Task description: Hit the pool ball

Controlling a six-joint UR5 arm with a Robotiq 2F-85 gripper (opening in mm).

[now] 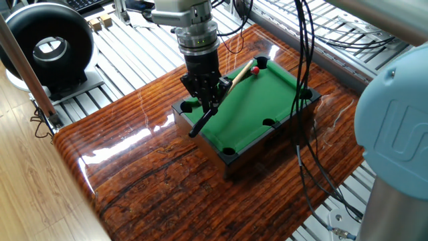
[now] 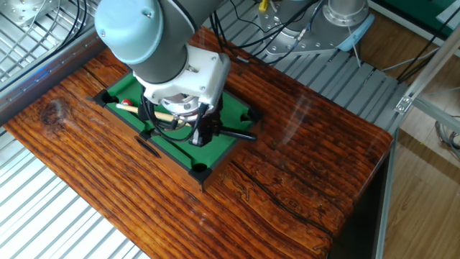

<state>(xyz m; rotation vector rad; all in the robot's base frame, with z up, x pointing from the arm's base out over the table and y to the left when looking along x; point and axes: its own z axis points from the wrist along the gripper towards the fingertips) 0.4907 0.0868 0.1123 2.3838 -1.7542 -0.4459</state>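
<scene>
- Tiny glossy red pool ball (image 1: 255, 69) sits on green felt of the small black-framed toy pool table (image 1: 289, 82), right by a far corner pocket (image 1: 262, 63); in the other fixed view the ball (image 2: 127, 103) is near the corner by the table's end rail.
- Long thin wooden cue stick w/ black butt (image 1: 231, 85): pale tip right by the ball, can't tell if it's touching, short of it or past it; butt end sticks out over the near rail.
- Black two-finger gripper (image 1: 206, 100) pinches the cue at its dark rear part, fingers pressed onto the stick. Ball is well apart from gripper, at the cue's other end.
- Toy table rests on glossy dark-grained wooden tabletop (image 1: 147, 167).
</scene>
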